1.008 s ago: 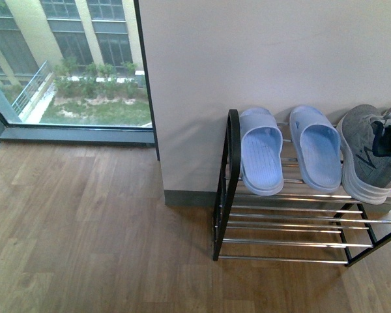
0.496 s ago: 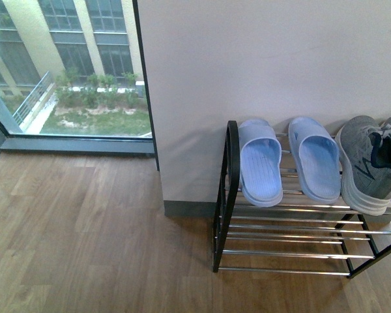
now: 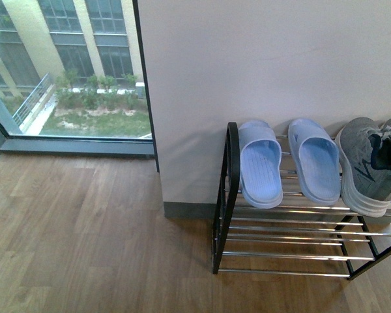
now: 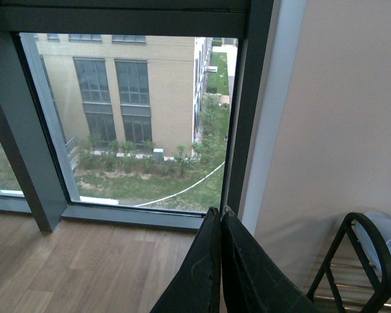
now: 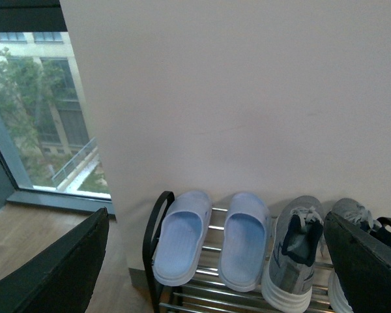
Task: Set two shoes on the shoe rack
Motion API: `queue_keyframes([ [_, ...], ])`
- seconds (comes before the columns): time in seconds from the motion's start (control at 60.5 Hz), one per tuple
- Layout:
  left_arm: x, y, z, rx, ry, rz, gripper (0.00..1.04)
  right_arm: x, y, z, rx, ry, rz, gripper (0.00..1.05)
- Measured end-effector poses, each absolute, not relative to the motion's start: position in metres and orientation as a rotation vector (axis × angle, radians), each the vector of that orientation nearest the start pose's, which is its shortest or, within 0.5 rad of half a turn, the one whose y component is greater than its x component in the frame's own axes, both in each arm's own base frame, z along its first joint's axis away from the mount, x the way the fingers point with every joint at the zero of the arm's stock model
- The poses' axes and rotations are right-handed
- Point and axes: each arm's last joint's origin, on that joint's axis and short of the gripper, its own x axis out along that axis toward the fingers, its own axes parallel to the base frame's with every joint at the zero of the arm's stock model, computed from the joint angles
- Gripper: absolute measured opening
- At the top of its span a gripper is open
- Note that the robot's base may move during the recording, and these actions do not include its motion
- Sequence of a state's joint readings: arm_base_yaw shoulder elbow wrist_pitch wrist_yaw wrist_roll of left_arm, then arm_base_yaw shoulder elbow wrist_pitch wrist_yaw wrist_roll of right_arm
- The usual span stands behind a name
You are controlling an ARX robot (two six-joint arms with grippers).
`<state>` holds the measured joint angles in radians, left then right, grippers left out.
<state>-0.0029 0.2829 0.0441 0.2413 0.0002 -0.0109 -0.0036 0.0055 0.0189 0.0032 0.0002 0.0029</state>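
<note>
Four shoes lined up on the top tier of the shoe rack (image 3: 231,189), against the far wall: two pale blue slides (image 3: 260,163) (image 3: 316,160) at the left end, side by side, then two grey sneakers (image 3: 365,166) (image 5: 352,225) to their right. Left gripper (image 4: 219,261) with fingers (image 4: 202,274) pressed together, empty, near the window (image 4: 143,117). Right gripper (image 5: 215,261) with fingers (image 5: 58,267) spread wide, holding nothing, facing the rack. Wooden floor (image 3: 85,235) below.
</note>
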Motion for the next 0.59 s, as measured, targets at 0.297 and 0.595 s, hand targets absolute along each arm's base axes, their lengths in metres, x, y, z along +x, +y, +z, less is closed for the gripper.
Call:
queue_keyframes([
  [0.297,0.110,0.000,0.171,-0.010,-0.015,-0.003,0.01,0.097,0.000,0.170,0.003,-0.017,-0.004,0.95],
  [0.595,0.098,0.000,0.167,-0.010,0.002,-0.003,0.01,0.097,0.000,0.170,0.003,-0.017,-0.004,0.95],
])
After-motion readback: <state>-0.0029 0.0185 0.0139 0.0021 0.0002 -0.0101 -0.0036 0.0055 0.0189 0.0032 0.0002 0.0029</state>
